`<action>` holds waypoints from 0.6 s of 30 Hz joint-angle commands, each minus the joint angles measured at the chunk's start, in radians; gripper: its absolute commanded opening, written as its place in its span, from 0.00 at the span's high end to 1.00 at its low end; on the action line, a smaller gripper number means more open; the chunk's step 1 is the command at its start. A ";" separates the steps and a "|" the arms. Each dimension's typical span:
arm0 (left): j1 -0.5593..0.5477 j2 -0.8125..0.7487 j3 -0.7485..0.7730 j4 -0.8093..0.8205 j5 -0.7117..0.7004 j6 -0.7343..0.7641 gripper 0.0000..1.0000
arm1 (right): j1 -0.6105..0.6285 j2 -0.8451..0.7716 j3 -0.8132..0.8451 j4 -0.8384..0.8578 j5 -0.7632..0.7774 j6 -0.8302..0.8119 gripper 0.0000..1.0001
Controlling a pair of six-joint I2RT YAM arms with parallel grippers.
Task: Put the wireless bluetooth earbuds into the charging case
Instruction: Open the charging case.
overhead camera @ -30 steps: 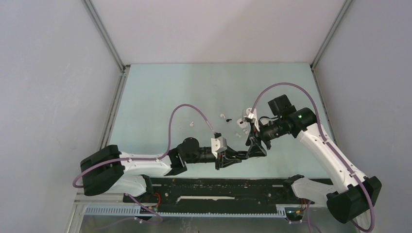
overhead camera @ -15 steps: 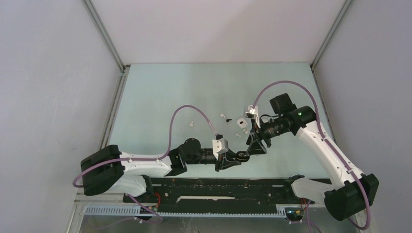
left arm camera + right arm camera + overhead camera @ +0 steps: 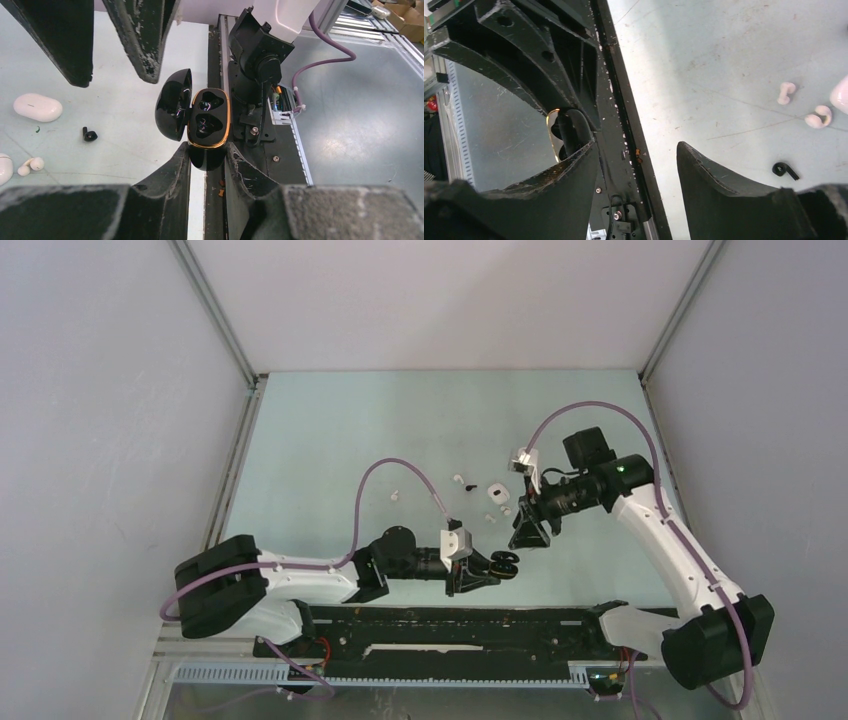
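My left gripper point(image 3: 207, 150) is shut on the lower body of a black charging case point(image 3: 207, 120) with a gold rim. Its lid point(image 3: 172, 105) is swung open to the left. The two wells are dark and glossy, and I cannot tell what is in them. In the top view the case point(image 3: 506, 561) sits at the left gripper's tip point(image 3: 490, 570). My right gripper point(image 3: 528, 532) hangs open and empty just beyond the case; its fingers point(image 3: 636, 147) stand wide apart. A black earbud point(image 3: 90, 135) and white earbuds point(image 3: 819, 117) lie loose on the table.
A white closed case point(image 3: 37, 107) lies on the table, also in the top view point(image 3: 494, 492). Another white earbud point(image 3: 395, 495) lies further left, a black one point(image 3: 785, 170) near my right gripper. The black base rail point(image 3: 450, 625) runs along the near edge.
My right gripper has drawn back slightly from the case. The case now shows at the left gripper's tip with its lid open.
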 commanded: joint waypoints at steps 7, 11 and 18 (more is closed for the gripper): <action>-0.005 -0.135 -0.026 -0.019 -0.085 -0.023 1.00 | -0.174 0.022 0.009 0.059 0.077 -0.067 0.49; -0.005 -0.250 -0.073 -0.086 -0.169 -0.028 1.00 | -0.216 0.071 -0.034 0.124 0.254 -0.161 0.57; -0.005 -0.395 -0.088 -0.220 -0.266 0.002 1.00 | -0.223 0.157 -0.077 0.271 0.373 -0.227 0.63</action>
